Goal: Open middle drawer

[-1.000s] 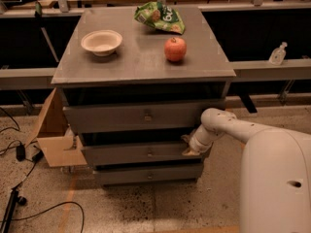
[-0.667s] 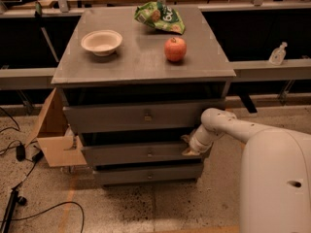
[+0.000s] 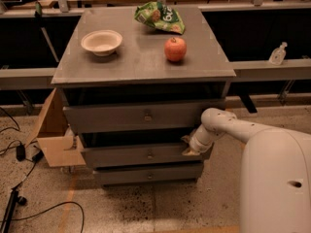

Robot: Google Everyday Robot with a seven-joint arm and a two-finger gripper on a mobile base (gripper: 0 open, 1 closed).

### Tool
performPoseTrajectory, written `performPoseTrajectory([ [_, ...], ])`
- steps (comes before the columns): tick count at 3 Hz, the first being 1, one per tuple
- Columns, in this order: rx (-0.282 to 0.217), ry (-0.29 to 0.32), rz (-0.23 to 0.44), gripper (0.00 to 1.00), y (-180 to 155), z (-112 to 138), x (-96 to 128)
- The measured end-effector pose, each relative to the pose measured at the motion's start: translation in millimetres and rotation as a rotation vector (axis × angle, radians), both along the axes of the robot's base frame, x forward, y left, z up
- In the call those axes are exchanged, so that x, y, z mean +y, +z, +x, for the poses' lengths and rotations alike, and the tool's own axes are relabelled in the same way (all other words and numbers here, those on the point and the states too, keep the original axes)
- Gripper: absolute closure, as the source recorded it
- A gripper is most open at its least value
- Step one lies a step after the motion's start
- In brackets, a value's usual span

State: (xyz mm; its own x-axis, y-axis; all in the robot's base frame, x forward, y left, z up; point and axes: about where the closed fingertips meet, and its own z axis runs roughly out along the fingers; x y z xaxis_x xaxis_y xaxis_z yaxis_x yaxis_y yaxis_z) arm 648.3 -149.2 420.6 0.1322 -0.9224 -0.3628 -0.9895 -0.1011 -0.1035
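Observation:
A grey metal cabinet has three drawers stacked under its top. The middle drawer [image 3: 141,155] has a long flat front and a small central knob [image 3: 150,155]. It stands slightly out from the cabinet, with a dark gap above it. My gripper [image 3: 188,146] is at the right end of the middle drawer's front, at its upper edge. The white arm [image 3: 228,125] reaches in from the lower right and hides part of the gripper.
The top drawer [image 3: 141,116] and bottom drawer [image 3: 146,174] sit above and below. On the cabinet top are a white bowl [image 3: 101,41], a red apple [image 3: 175,49] and a green chip bag [image 3: 159,17]. An open cardboard box [image 3: 53,135] stands left of the cabinet. Cables lie on the floor at left.

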Motion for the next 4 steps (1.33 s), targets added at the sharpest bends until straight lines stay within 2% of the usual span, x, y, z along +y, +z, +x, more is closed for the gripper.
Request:
performPoseTrajectory([
  [1,0.0,0.0,0.0,0.59,0,0,0],
  [2,0.01,-0.027,-0.027,0.36,31,-13,0],
  [3,0.01,-0.029,-0.029,0.35,33,-14,0],
  [4,0.027,-0.056,-0.053,0.36,63,-29,1],
])
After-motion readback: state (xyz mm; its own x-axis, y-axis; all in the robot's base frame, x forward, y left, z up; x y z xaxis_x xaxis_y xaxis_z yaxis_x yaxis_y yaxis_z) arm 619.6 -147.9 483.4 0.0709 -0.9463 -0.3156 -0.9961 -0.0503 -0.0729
